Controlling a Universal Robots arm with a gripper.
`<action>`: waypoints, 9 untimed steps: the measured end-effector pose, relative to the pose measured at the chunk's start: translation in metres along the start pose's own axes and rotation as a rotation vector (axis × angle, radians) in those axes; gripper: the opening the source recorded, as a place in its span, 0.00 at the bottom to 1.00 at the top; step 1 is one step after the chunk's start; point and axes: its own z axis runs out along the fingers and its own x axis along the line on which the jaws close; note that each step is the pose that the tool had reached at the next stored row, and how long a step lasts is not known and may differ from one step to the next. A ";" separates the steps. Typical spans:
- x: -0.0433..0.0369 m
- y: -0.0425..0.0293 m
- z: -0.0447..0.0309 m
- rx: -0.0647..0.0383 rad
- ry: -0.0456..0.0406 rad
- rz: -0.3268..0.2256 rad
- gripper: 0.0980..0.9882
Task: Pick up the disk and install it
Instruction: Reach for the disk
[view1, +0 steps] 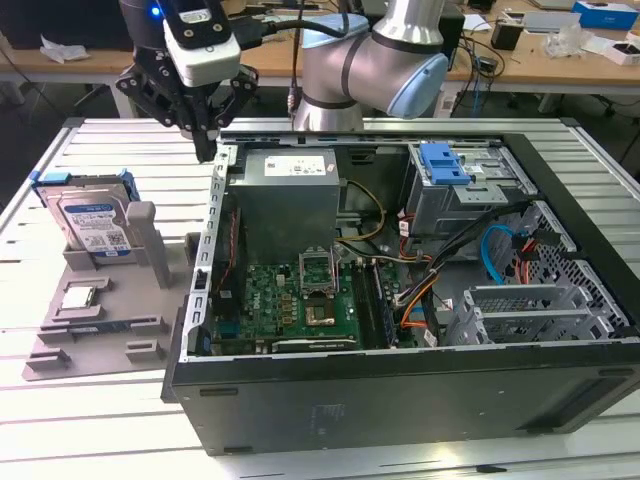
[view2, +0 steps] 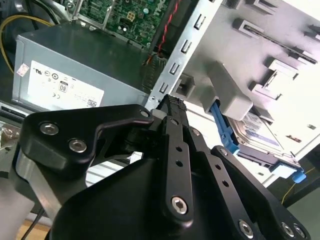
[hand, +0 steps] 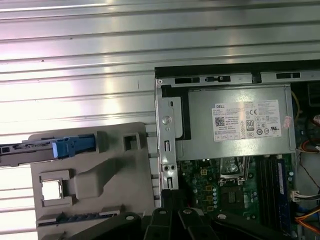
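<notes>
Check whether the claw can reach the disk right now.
Probably yes: the disk stands upright in the grey holder, top edge exposed, nothing over it; the claw hovers nearby at the case rim.

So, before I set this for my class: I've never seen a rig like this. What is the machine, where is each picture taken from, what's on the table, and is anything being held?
The machine is a silver-and-blue jointed robot arm that ends in a black two-fingered end effector. The exterior view comes from a camera standing off the arm. Both wrist views come from cameras riding on the arm, looking past the end effector.

On the ribbed metal table lies an open black computer case, with a grey plastic holder tray beside it. The disk, a flat silver hard drive in a blue plastic bracket, stands upright in the tray. A small square silver chip lies flat in the same tray.

The end effector is shut and holds nothing. It hangs above the edge of the case nearest the tray.
</notes>
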 end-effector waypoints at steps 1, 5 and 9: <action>0.0017 -0.0001 -0.0001 0.000 0.0001 0.000 0.01; 0.0135 -0.0010 -0.0004 0.000 0.0000 0.000 0.01; 0.0210 -0.0016 -0.0006 0.000 0.0000 0.000 0.01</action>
